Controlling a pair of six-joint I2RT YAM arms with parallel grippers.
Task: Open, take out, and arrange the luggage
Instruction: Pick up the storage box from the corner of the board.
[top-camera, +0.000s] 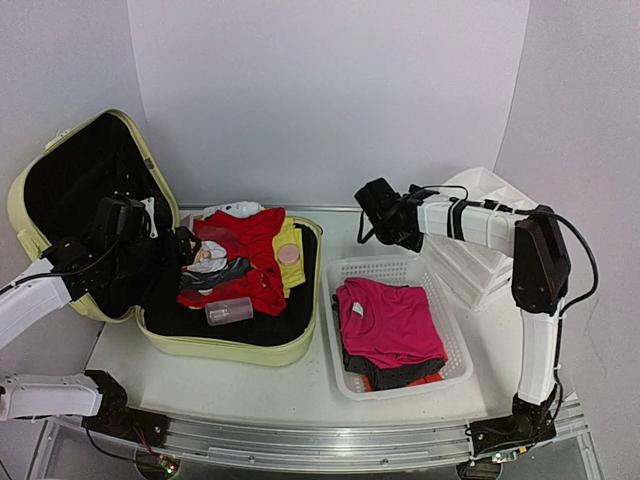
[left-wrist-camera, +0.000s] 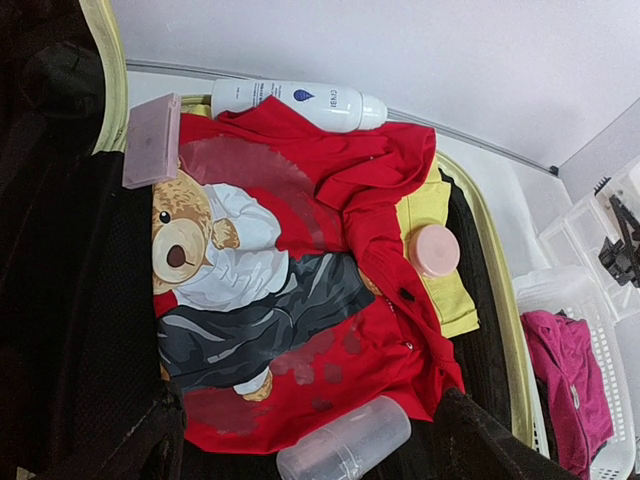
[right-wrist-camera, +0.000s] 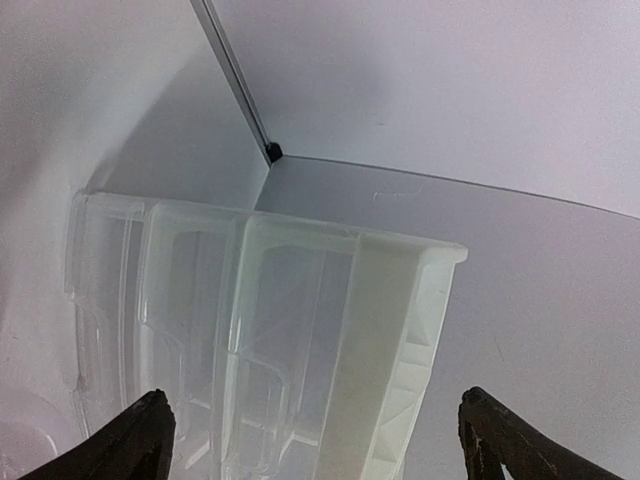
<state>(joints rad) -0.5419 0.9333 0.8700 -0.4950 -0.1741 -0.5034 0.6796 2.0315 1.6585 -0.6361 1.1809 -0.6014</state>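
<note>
on the white worktop (top-camera: 300, 385), closed in by pale walls, we see the luggage (top-camera: 250, 350) lying open at 9 o'clock, lid raised. the left end effector (top-camera: 185, 245) hovers wide and empty over its red bear shirt (left-wrist-camera: 300, 300) and a clear bottle (left-wrist-camera: 345, 445). at 3 o'clock sits a mesh basket (top-camera: 400, 262) of magenta cloth (top-camera: 390, 320). the right end effector (right-wrist-camera: 320, 440), wide and empty, faces a clear organizer (right-wrist-camera: 300, 330) at 1 o'clock.

upright lid (top-camera: 75, 165) blocks the luggage (top-camera: 230, 348) from left; basket (top-camera: 380, 261) flanks right.
</note>
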